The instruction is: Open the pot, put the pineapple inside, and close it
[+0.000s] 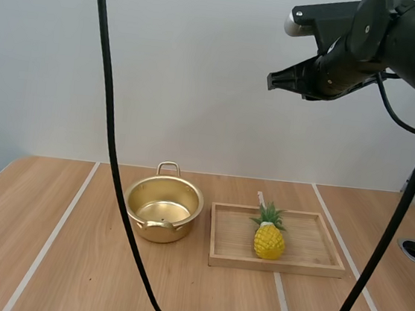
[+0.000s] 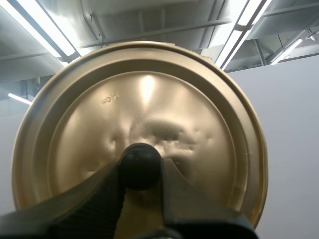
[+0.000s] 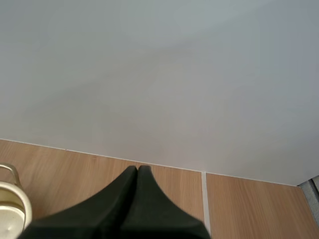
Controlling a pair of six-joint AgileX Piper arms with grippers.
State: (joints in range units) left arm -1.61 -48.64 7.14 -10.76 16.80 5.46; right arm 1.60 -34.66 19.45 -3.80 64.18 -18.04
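The surface (image 1: 46, 257) carries the tray (image 1: 317, 247) at lower centre-right of the high view. The pot (image 1: 164, 210) stands just left of it, near but apart. The pot is upright, open and empty.

The lid (image 2: 139, 109) is off the pot. The left gripper (image 2: 140, 172) pinches its black knob (image 2: 139, 162) between both fingers and holds the lid up, away from the surface.

The pineapple (image 1: 268, 237) stands upright on the tray, slightly left of the tray's middle.

The right gripper (image 1: 276, 79) hangs at upper right of the high view, well above the tray. Its fingers lie together on nothing.

Step in hand: opening appears complete, and the pineapple transfer is next. The next move calls for the right gripper to open, descend over the pineapple and grasp its body below the leaves. It then carries the pineapple left into the pot, with the lid held clear.
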